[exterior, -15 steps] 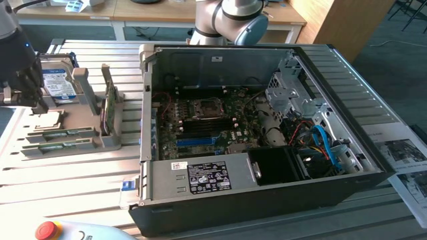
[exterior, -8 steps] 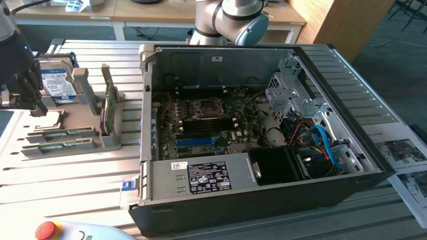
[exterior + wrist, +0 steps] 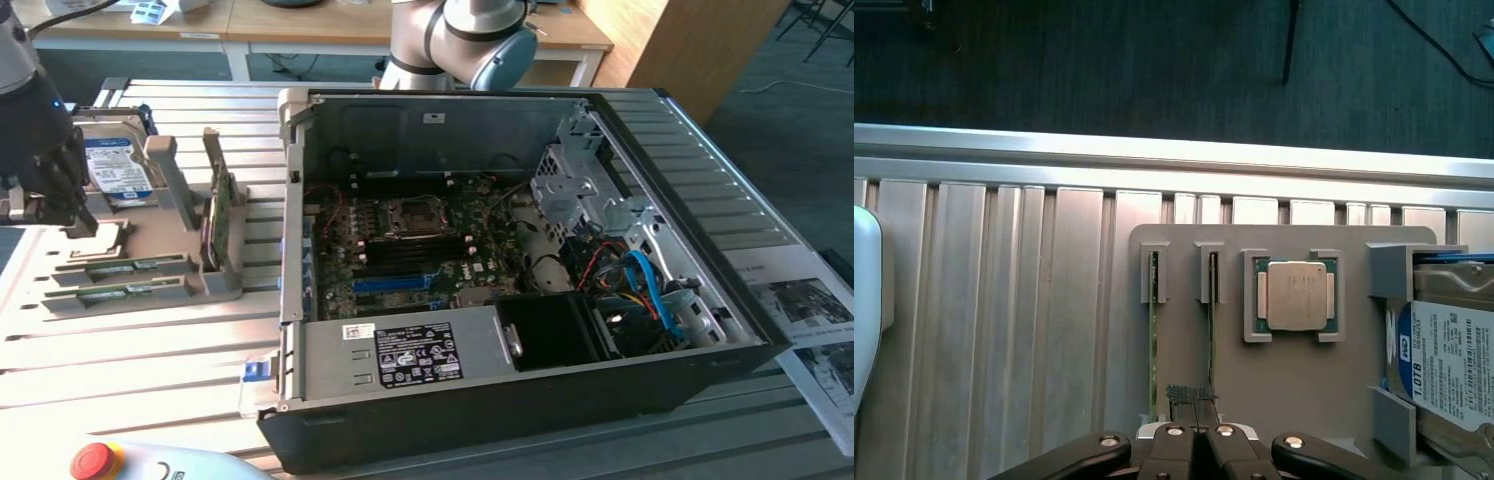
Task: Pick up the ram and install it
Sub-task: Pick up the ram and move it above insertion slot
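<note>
Two matching green sticks stand on edge in slots of a grey fixture point(image 3: 200, 280) at the exterior view's left. I take the ram point(image 3: 1212, 330) point(image 3: 123, 268) to be the one beside the CPU chip point(image 3: 1297, 295); the other stick point(image 3: 1152, 345) point(image 3: 120, 292) lies parallel to it. My gripper point(image 3: 1192, 395) point(image 3: 54, 205) hovers above the end of the fixture, shut. Its fingertips meet just beside the ram's line, with nothing seen between them. The open PC case point(image 3: 694, 370) shows the motherboard point(image 3: 467, 262) with its blue and black memory slots point(image 3: 394, 283).
A hard drive point(image 3: 114, 165) point(image 3: 1444, 360) sits in the fixture past the CPU chip. Cables and a drive cage point(image 3: 587, 190) crowd the case's right side. A red stop button point(image 3: 94, 460) is at the table's near edge, and papers point(image 3: 814, 310) lie at the exterior view's right.
</note>
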You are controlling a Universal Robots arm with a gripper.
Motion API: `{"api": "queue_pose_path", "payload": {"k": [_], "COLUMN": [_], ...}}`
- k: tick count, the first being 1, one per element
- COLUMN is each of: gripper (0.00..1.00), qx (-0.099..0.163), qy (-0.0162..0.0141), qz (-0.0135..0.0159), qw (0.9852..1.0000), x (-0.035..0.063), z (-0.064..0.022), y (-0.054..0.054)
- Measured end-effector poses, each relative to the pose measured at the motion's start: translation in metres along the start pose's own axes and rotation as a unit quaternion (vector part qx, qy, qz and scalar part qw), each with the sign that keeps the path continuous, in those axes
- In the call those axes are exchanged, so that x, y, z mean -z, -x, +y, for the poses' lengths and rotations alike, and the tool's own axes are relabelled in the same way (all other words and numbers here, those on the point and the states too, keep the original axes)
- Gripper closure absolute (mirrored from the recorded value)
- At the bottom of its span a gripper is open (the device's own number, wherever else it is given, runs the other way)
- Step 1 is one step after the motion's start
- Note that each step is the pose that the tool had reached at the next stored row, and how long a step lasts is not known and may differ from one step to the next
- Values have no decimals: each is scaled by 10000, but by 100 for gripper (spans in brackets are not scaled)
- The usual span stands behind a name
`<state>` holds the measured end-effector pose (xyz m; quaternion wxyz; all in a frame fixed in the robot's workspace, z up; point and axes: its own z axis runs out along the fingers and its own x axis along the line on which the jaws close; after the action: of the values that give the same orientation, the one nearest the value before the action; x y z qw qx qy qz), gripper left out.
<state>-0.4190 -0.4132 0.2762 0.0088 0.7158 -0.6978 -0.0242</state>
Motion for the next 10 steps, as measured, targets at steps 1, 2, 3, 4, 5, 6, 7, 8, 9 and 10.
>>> {"api": "queue_pose_path", "payload": {"k": [1, 2, 3, 4, 5, 6, 7, 8, 9, 10], "gripper": [89, 89, 89, 89, 89, 89, 89, 89, 89, 89], "qx": [0, 0, 0, 0, 0, 0, 0, 0, 0, 0], "qy": [0, 0, 0, 0, 0, 0, 0, 0, 0, 0], "qz": [0, 0, 0, 0, 0, 0, 0, 0, 0, 0], "qw": [10000, 10000, 10000, 10000, 10000, 10000, 10000, 10000, 10000, 10000], "x": [-12, -25, -38, -53, -68, -83, -98, -115, -131, -150], "z": [0, -1, -1, -1, -1, -1, -1, 0, 0, 0], "y": [-1, -3, -5, -7, -8, -10, -11, -13, -14, -15]}}
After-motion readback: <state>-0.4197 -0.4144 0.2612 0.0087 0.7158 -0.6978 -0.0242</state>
